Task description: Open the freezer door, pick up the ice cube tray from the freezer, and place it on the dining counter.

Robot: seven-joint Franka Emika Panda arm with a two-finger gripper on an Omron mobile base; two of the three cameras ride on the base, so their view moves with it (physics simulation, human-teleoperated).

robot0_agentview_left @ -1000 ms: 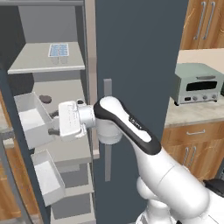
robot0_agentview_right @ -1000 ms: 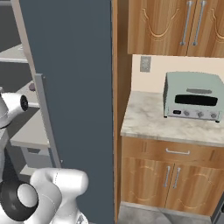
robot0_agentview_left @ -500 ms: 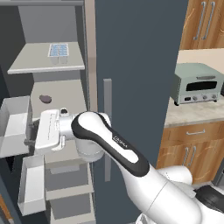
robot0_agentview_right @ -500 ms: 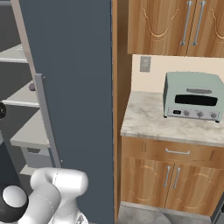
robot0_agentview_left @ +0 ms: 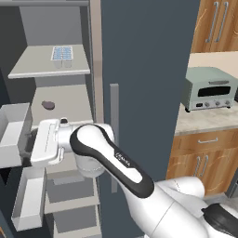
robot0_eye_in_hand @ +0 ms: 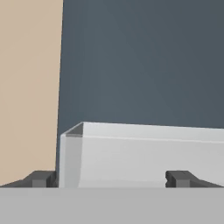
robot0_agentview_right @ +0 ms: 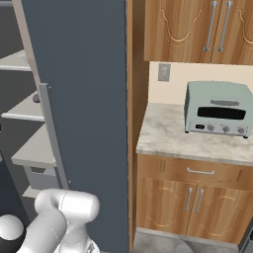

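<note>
The freezer (robot0_agentview_left: 69,93) stands open, its grey shelves showing. The ice cube tray (robot0_agentview_left: 62,53), white-rimmed with pale blue cells, lies on the upper shelf. The freezer door (robot0_eye_in_hand: 144,65) is swung out to the left, and its white bins (robot0_agentview_left: 14,135) face the arm. My gripper (robot0_agentview_left: 29,139) reaches left, below the tray's shelf, right up against the upper bin. In the hand view the gripper (robot0_eye_in_hand: 110,178) is open, its fingertips (robot0_eye_in_hand: 41,178) wide apart in front of a white bin (robot0_eye_in_hand: 144,148), holding nothing. The dining counter is out of view.
A plain slate-blue door (robot0_agentview_left: 148,69) with a grey bar handle (robot0_agentview_left: 114,139) stands shut to the right of the freezer. A dark round item (robot0_agentview_left: 48,105) lies on the middle shelf. A toaster oven (robot0_agentview_right: 217,108) sits on a marble counter (robot0_agentview_right: 173,138) over wooden cabinets.
The arm has swung left and slightly down. The freezer door and its white bins have moved further left, so the door stands wider open.
</note>
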